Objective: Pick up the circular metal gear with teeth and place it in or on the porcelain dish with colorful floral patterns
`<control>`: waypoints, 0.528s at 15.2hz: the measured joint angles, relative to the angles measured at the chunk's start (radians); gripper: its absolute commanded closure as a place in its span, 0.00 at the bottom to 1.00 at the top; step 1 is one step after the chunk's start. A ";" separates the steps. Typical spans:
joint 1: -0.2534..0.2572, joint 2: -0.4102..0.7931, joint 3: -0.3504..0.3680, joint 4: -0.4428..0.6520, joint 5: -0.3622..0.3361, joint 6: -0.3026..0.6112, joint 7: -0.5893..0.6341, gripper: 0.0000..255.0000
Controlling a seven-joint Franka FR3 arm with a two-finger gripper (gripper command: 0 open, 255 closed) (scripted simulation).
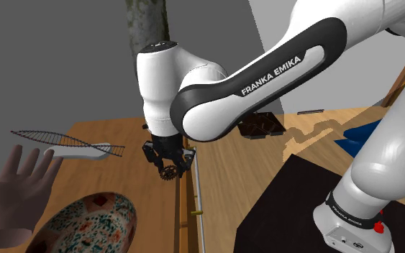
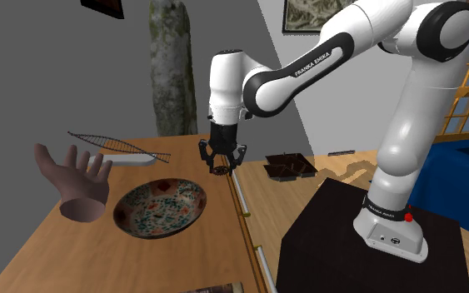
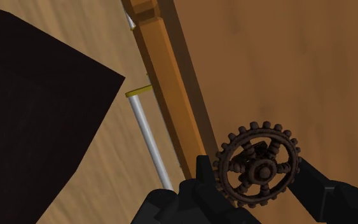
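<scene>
The words "FRANKA EMIKA" are printed in white capitals on the dark band of the arm (image 1: pixel 280 72) (image 2: pixel 320 60), on the link stretched out above the stand (image 1: pixel 294 208) (image 2: pixel 324 237). They are legible in the shoulder and second exterior views. No other text can be read.

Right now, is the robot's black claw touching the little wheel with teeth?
Touching. In the wrist view the gripper clasps the gear between its black fingers, one on each side of the toothed rim, no gap.

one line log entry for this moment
gripper: shut on dark brown toothed gear wheel | gear: over edge of wooden tabletop | round floral-patterned dish: empty | placement: not yet done
</scene>
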 measured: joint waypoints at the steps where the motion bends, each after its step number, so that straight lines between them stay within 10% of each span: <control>1: 0.000 0.001 0.000 0.001 0.000 -0.001 0.000 1.00; 8: 0.000 -0.002 0.000 0.003 0.003 -0.007 -0.002 1.00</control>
